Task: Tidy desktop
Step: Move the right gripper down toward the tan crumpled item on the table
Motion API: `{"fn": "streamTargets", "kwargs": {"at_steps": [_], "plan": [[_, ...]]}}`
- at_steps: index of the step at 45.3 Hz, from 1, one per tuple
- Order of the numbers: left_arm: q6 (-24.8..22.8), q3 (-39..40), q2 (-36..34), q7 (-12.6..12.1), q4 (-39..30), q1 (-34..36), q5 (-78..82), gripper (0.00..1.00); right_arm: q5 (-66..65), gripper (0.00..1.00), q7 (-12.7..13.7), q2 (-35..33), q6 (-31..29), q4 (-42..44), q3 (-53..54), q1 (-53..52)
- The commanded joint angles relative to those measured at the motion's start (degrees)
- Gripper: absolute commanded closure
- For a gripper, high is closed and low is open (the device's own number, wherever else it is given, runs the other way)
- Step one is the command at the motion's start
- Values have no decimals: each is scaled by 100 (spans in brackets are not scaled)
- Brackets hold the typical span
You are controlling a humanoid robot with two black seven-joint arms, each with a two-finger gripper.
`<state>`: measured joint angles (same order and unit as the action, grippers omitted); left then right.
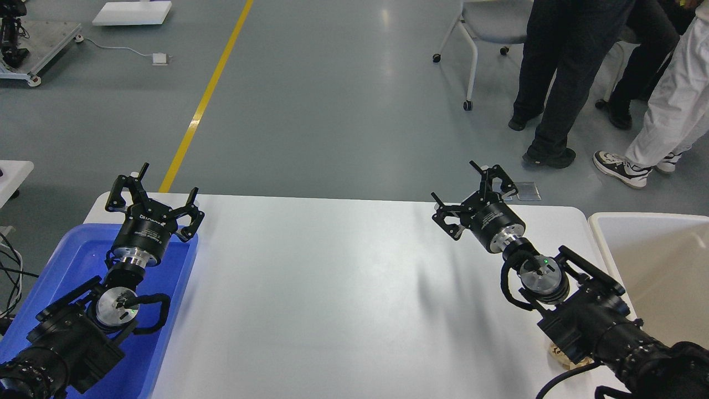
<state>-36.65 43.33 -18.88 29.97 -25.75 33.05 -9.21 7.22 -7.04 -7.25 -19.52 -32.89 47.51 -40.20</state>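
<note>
**Both grippers spread above a white desktop**

Grey floor [332, 100] across the whole upper half, crossed by a yellow line [207, 94] running from the top edge down to the desktop's far left corner.

White desktop [343, 288] filling the lower middle, far edge rounded at both corners, surface smooth and matte, faint grey shadows right of centre.

Blue tray [177, 288] along the desktop's left side, partly covered by the left arm. Cream bin [653, 266] at the right side, just beside the desktop's right edge, inner wall pale beige.

Legs of people [559, 77] at upper right, dark trousers and white trousers, sneakers on the floor. Grey chair [487, 25] on castors just left of them.

Left arm [66, 332] entering from the lower left over the tray; right arm [598, 316] entering from the lower right over the desktop's right part.

Left gripper [166, 185] over the tray's far end, near the desktop's far left corner, fingers splayed wide, nothing between them. Right gripper [460, 185] over the far right of the desktop, fingers likewise spread apart, empty.

Small round tan thing [562, 354] on the desktop under the right arm, mostly hidden; kind impossible to tell.

White slab [133, 12] and small white box [160, 58] with cable on the floor, upper left.
</note>
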Motion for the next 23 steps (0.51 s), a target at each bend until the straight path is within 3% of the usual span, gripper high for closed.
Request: {"fn": "streamTargets", "kwargs": {"at_steps": [1, 12, 23], "plan": [[0, 0, -2, 0, 0, 0, -2, 0, -317, 0, 1, -1155, -69, -1051, -5, 91], [0, 0, -2, 0, 0, 0, -2, 0, -1896, 0, 19, -2955, -34, -2887, -312, 583], [0, 0, 7, 0, 0, 8, -2, 0, -3419, 0, -17, -4152, -105, -3706, -462, 733]]}}
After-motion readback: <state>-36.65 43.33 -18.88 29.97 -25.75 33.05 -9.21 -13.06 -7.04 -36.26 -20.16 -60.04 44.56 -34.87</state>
